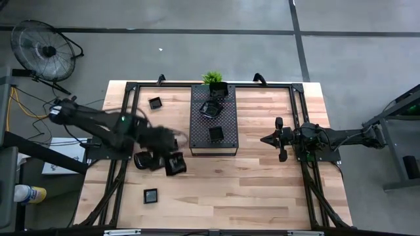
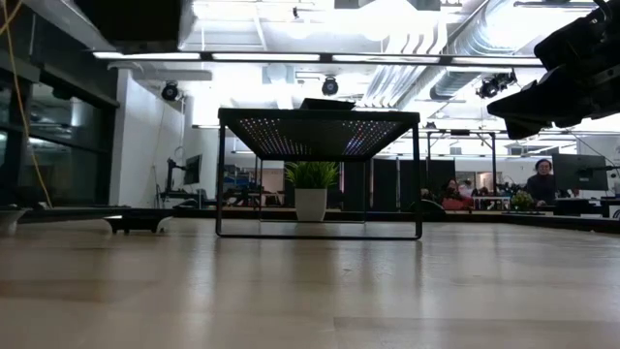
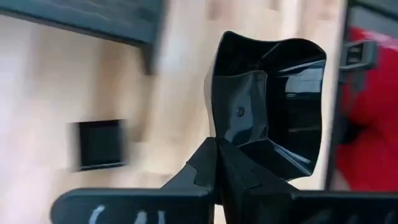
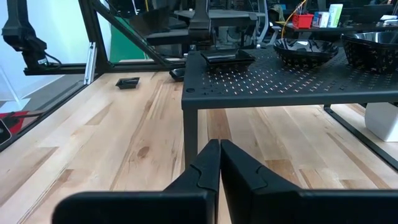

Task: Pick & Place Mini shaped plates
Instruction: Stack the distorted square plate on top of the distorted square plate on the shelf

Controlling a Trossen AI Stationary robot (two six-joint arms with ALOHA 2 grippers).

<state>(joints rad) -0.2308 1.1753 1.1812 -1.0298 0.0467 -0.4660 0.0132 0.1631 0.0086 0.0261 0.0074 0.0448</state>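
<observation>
The left gripper (image 3: 217, 163) is pinching the rim of a glossy black wavy-rimmed plate (image 3: 268, 99), holding it above the wooden table (image 1: 223, 183) just left of the perforated tray (image 1: 213, 134). Farther off, square plates are lying on the table (image 1: 151, 195) and on the tray (image 1: 216, 134). The right gripper (image 4: 219, 163), fingers pressed together, is waiting right of the tray.

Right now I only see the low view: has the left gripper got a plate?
Observer: Yes, the left gripper is shut on the rim of a wavy black plate.
Operator: What's on top of the tray?
Observer: The tray holds a square plate, a rounder plate and a third plate.
Operator: And the right gripper?
Observer: The right gripper is shut and empty, beside the tray.
</observation>
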